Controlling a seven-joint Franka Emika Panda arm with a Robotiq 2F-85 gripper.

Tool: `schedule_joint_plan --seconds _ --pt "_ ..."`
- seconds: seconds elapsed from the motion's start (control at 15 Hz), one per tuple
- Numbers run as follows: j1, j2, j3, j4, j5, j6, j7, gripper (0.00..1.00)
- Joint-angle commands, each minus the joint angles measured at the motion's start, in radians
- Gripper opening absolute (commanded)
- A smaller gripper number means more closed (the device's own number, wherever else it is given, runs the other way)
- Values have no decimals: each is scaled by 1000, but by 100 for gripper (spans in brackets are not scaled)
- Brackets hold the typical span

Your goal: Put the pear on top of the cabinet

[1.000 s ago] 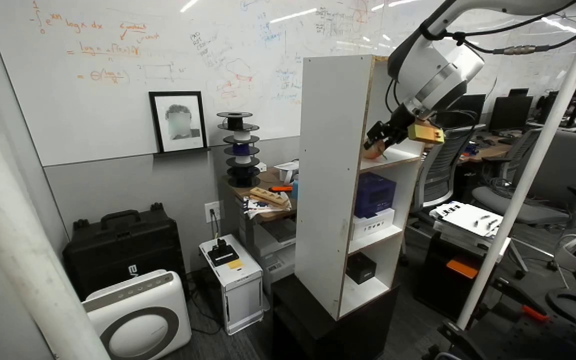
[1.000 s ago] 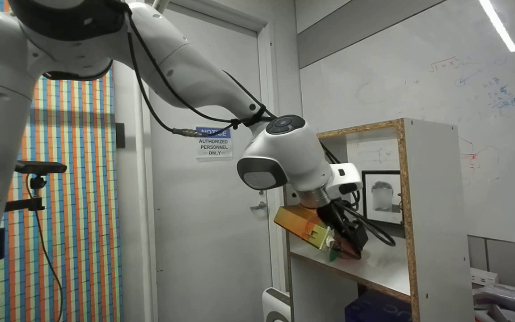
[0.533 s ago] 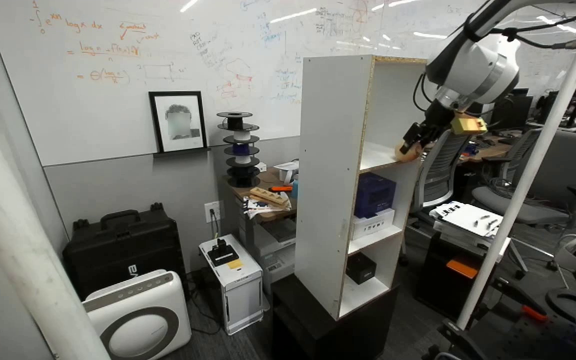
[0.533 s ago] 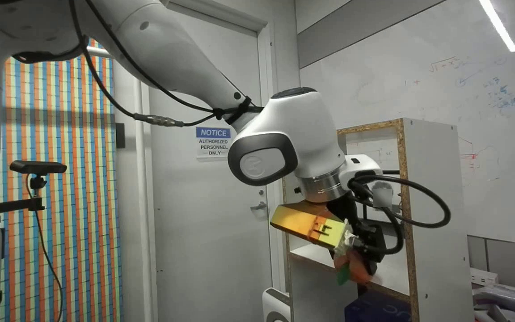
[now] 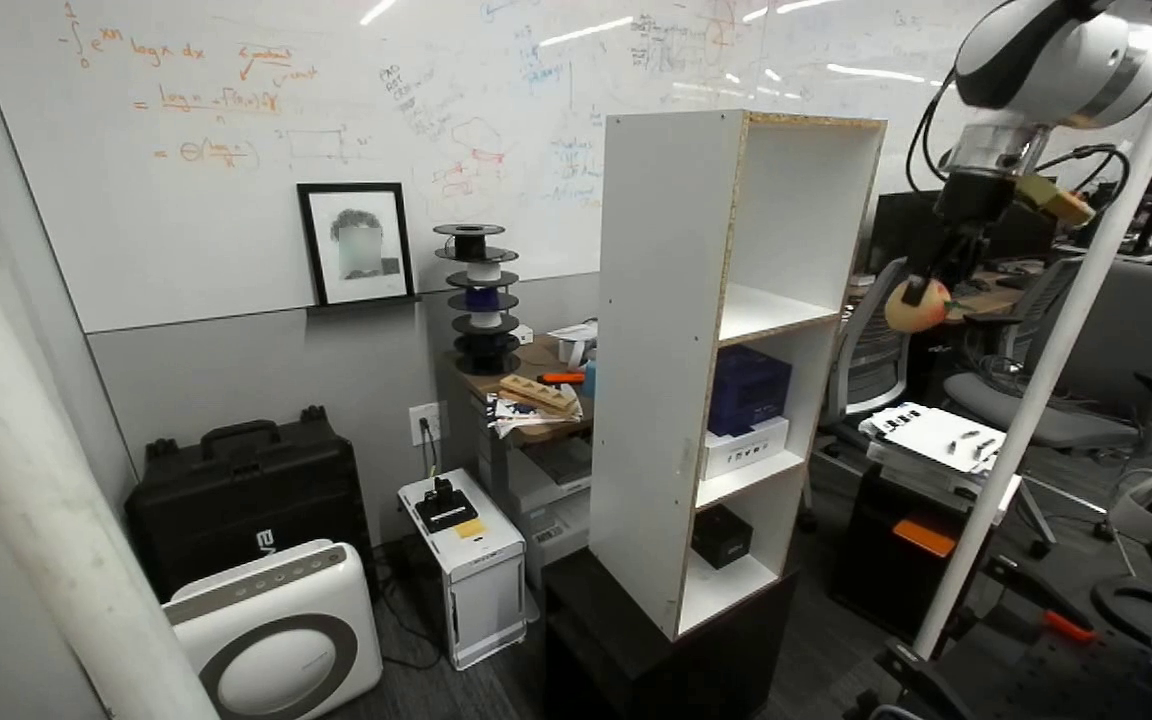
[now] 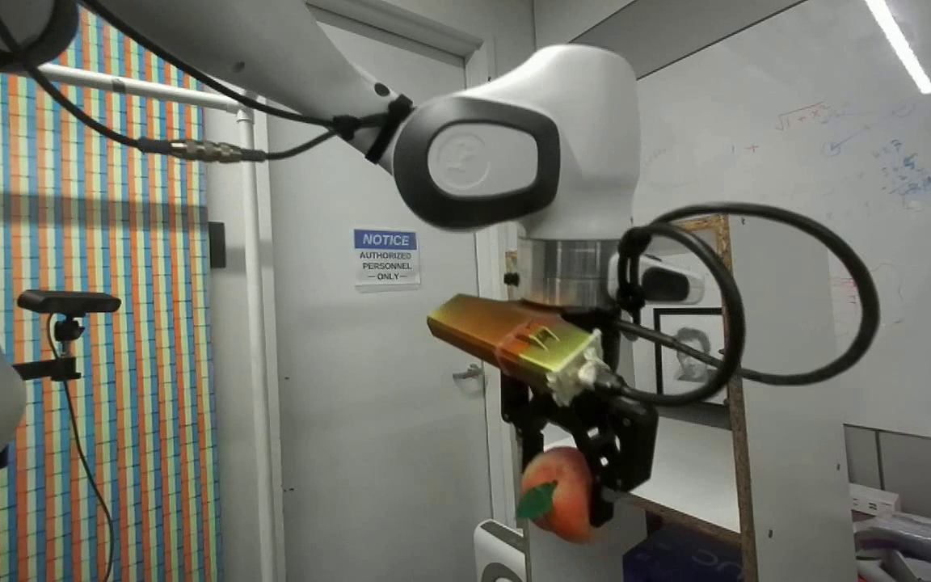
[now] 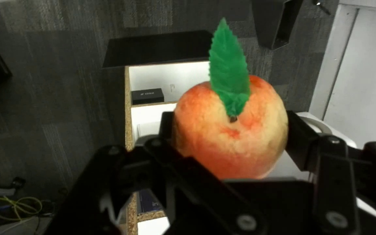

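moved since the earlier frames: peach (image 6: 570,495), entered in the task as pear, out of the upper compartment (image 5: 804,220) of the white shelf cabinet (image 5: 661,350), past its front edge, and now in the air before its open front, apart from it. panda arm (image 6: 587,145) likewise farther from the cabinet, its robotiq gripper (image 7: 229,133) turned nearer to vertical.

gripper: black, two-fingered; fingers (image 7: 300,140) drawn in on the peach from opposite sides, bearing its weight.

peach: orange-red to pale yellow, with green leaf (image 7: 228,65); outside the cabinet, right of it in an exterior view, and lower in both exterior views than the cabinet's top panel (image 5: 816,120).

wrist block (image 6: 506,335): orange and yellow, mounted above the gripper, outside the cabinet.

cabinet, middle compartment: navy box (image 5: 753,385) resting on white box (image 5: 746,450).

cabinet, lower compartment: small black box (image 5: 723,535).

beneath the cabinet: black base (image 5: 686,650).

left of the cabinet, in an exterior view: stack of spools (image 5: 481,300); framed portrait (image 5: 356,243), face blurred; black hard case (image 5: 246,490); white air purifier (image 5: 286,635), before the case.

right of the cabinet, same view: grey office chair (image 5: 1106,340).
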Motion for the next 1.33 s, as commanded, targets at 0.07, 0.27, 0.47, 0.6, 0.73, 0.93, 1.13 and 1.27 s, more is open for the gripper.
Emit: schedule_joint_plan --seconds 0.07,0.27,0.47,0.6,0.73,0.93,1.13,1.27 --pt "-64 -144 45 152 134 -330 119 53" --pt "-67 -175 53 292 251 -414 252 53" --pt "-49 -144 74 450 383 -389 393 53" --pt "-40 -98 106 549 458 -318 493 53" --pt "-33 -37 149 634 500 -199 578 53" --pt "-31 100 219 765 410 -84 686 53" --pt "-34 216 267 823 252 -65 792 53" --pt "-32 281 282 853 155 -112 847 53"
